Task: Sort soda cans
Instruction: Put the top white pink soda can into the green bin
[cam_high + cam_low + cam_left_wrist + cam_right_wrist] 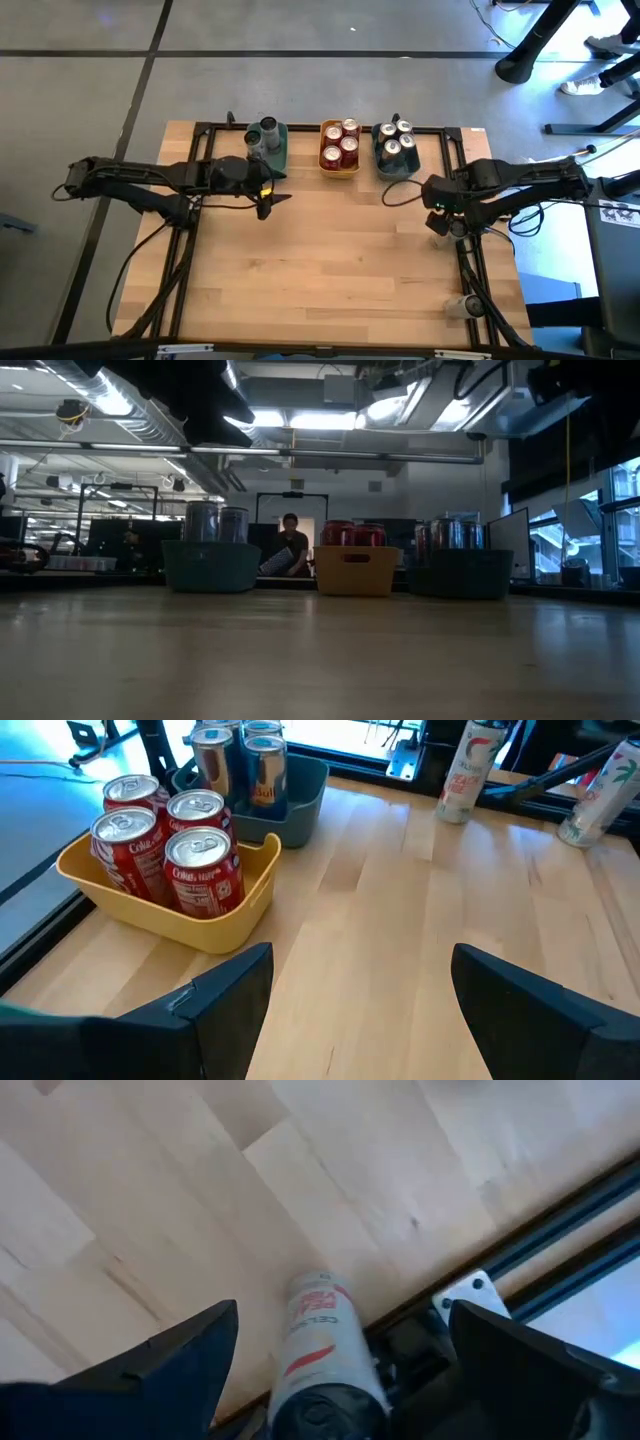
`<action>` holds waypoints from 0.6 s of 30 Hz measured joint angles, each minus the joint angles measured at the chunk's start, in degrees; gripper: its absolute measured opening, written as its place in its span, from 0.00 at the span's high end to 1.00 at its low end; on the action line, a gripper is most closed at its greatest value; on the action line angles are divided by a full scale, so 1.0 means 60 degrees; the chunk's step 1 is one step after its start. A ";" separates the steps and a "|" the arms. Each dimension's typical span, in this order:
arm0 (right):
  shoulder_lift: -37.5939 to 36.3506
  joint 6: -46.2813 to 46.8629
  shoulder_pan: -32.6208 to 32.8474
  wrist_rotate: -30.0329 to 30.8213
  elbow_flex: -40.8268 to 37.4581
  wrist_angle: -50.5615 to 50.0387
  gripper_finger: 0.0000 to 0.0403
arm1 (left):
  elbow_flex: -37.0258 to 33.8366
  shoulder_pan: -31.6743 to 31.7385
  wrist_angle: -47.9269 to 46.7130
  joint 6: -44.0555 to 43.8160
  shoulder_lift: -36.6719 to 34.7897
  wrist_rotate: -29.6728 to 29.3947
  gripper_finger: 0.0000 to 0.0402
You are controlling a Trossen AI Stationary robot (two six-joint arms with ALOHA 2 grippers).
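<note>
Fingers point(225, 1010) of the left gripper point(360, 1010) are dark, matte, wedge-shaped slabs, spread wide with only bare wood between them; they hold nothing. That gripper hangs over the table's left half, at about five o'clock from the teal bin point(275, 150). Equally blunt and dark, the right gripper point(340, 1370) also stands wide apart and empty, at the table's right edge, above a slim white soda can point(320, 1350) with red lettering that stands upright beside the table's edge rail.

Pale, smooth butcher-block planks make up the table point(330, 260), framed by black metal rails. Along its far edge three rectangular plastic bins sit in a row. At eleven o'clock of the table's centre, the teal bin carries silver-grey soda cans point(267, 133). At twelve o'clock, the yellow bin point(170, 910), glossy with rounded corners, holds four red soda cans point(205, 870). At one o'clock, the grey bin point(400, 162) holds dark soda cans point(397, 138). Every can is a short metal cylinder standing upright, long axis vertical, shiny silver or dark top facing up.
</note>
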 joint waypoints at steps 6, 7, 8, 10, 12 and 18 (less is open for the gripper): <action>0.0080 0.0608 0.1028 0.0099 0.0000 -0.0001 0.11 | -0.0004 0.0000 0.0093 0.0014 0.0002 0.0000 0.27; 0.0084 0.0689 0.1221 0.0107 0.0000 0.0017 0.11 | -0.0004 0.0000 0.0138 0.0016 -0.0001 0.0000 0.27; 0.0077 0.0706 0.1415 0.0144 0.0000 0.0002 0.11 | -0.0004 0.0000 0.0156 0.0017 -0.0001 -0.0003 0.27; 0.0066 0.0709 0.1792 0.0200 -0.0005 -0.0022 0.11 | -0.0004 0.0000 0.0137 0.0017 0.0000 0.0000 0.27; 0.0073 0.0694 0.2163 0.0271 -0.0101 0.0007 0.11 | -0.0004 0.0000 0.0140 0.0017 0.0000 0.0000 0.27; 0.0061 0.0760 0.3242 0.0159 -0.0880 -0.0013 0.11 | -0.0004 0.0000 0.0127 0.0048 0.0002 0.0000 0.27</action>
